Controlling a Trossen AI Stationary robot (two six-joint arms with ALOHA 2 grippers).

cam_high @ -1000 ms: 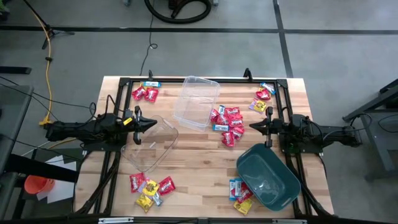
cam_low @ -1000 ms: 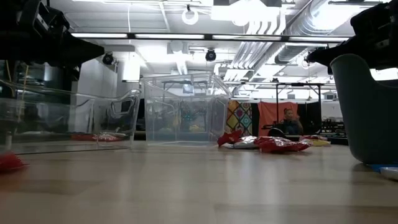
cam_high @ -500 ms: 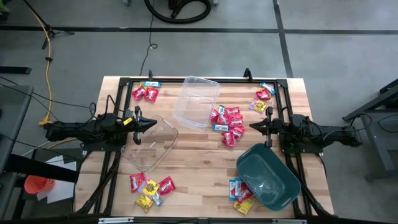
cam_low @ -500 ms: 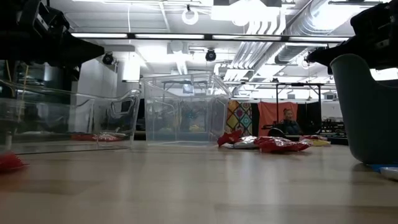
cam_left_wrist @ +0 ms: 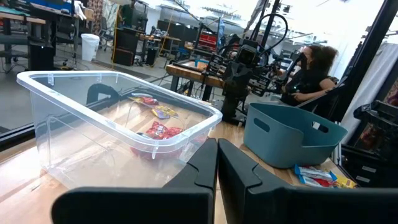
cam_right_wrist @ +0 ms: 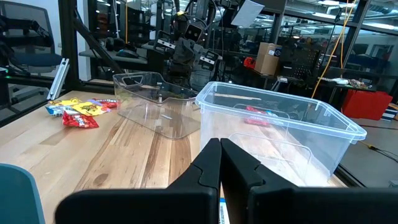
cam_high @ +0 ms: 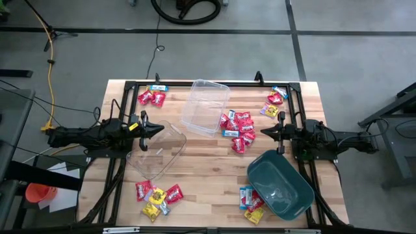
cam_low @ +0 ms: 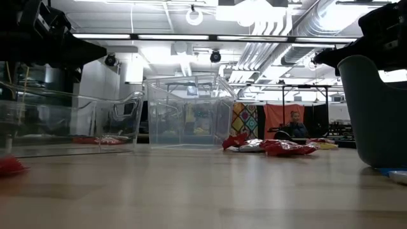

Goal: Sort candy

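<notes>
Candy (cam_high: 238,126) lying in loose heaps across the counter (cam_high: 201,170) — the biggest cluster just ahead of the right gripper (cam_high: 265,132), between its closed fingertips and the far clear tub (cam_high: 205,106). More packets in a heap to the side of the left gripper (cam_high: 158,130), near the counter's front edge (cam_high: 156,197); another small heap at the far corner on that same side (cam_high: 151,97); a few at the far corner beyond the right gripper (cam_high: 274,100); a last few tucked against the teal bin (cam_high: 280,184).

Nothing visibly sorted yet, judging by the high view: teal bin bare inside, both clear tubs apparently holding nothing — red packets seen through the near tub (cam_left_wrist: 118,118) in the left wrist view lying beyond its wall, most likely. Fingers of both grippers pressed together, holding nothing, pointed at each other across the middle. Whole job left, by the look of it: every heap to be picked through colour by colour.
</notes>
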